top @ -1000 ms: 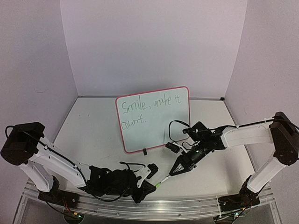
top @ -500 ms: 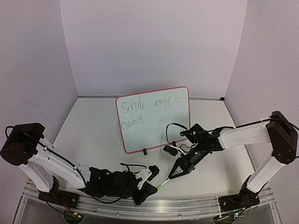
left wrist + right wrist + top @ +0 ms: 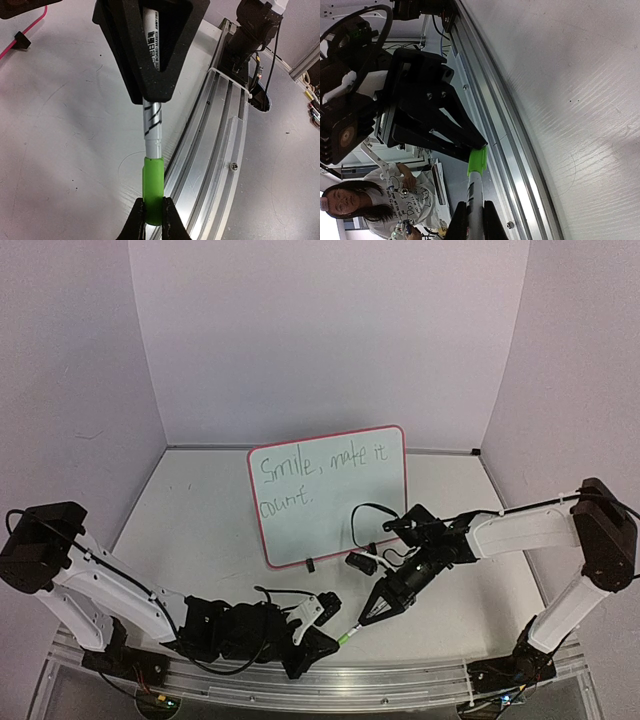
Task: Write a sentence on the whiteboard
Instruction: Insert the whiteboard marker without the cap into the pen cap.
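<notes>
Right arm [image 3: 525, 525]: white links, has slid slightly down-left in the last second, closing on the left jaws.
Whiteboard [image 3: 350, 525]: flat, pink rim, rounded corners. Stands behind both jaws, touching neither.
Sentence [image 3: 287, 468]: thin green handwriting, two lines on the board.
Right gripper [image 3: 368, 617]: black wedge fingers clamped on marker [image 3: 152, 120] barrel.
Left gripper [image 3: 153, 220]: pinching cap [image 3: 153, 182].
Marker: slim white cylinder, running jaw to jaw.
Cap: smooth green plastic.

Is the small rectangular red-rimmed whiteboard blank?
No, the whiteboard carries green handwritten words in two lines.
</notes>
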Robot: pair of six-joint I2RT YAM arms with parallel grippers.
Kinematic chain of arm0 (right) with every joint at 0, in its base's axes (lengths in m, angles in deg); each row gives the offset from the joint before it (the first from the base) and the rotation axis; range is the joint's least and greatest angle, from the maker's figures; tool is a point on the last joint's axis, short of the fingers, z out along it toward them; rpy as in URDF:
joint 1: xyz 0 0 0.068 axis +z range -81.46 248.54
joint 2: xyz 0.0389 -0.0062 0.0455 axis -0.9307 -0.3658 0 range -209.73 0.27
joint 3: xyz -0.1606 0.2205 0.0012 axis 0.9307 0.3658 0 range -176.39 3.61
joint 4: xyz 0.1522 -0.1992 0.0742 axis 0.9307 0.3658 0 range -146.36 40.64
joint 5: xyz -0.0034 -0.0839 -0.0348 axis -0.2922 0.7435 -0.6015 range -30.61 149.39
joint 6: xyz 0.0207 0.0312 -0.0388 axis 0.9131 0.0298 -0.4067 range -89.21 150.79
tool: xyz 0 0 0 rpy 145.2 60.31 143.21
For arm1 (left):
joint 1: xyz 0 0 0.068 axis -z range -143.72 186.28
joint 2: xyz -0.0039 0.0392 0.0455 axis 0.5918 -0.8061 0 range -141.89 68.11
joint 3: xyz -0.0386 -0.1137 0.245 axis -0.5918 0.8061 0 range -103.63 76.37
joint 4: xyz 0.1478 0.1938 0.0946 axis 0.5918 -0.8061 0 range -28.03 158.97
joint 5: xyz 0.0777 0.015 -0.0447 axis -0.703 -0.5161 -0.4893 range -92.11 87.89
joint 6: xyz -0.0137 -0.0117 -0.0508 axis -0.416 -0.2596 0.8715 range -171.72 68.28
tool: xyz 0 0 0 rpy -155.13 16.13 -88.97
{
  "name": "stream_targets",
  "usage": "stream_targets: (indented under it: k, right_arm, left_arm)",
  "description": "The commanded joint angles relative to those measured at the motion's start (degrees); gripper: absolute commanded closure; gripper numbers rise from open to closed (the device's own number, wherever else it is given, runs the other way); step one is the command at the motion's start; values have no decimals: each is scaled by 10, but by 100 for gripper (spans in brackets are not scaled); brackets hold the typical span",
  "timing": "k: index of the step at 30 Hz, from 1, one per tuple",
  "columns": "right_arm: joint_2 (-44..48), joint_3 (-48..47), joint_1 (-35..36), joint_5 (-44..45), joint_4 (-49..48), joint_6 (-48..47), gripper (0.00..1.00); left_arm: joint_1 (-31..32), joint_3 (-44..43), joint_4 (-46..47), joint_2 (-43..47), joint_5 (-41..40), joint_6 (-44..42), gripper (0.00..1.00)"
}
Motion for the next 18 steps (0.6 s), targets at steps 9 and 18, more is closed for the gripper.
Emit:
stream_targets:
  k: [9, 18]
  right_arm:
    - [16, -33, 43, -33, -6, -16, 100]
    - [37, -51, 47, 28, -7, -13, 100]
  left_arm:
    - [-8, -27, 38, 42, 48, -19, 100]
    - [-18, -37, 54, 45, 79, 3, 100]
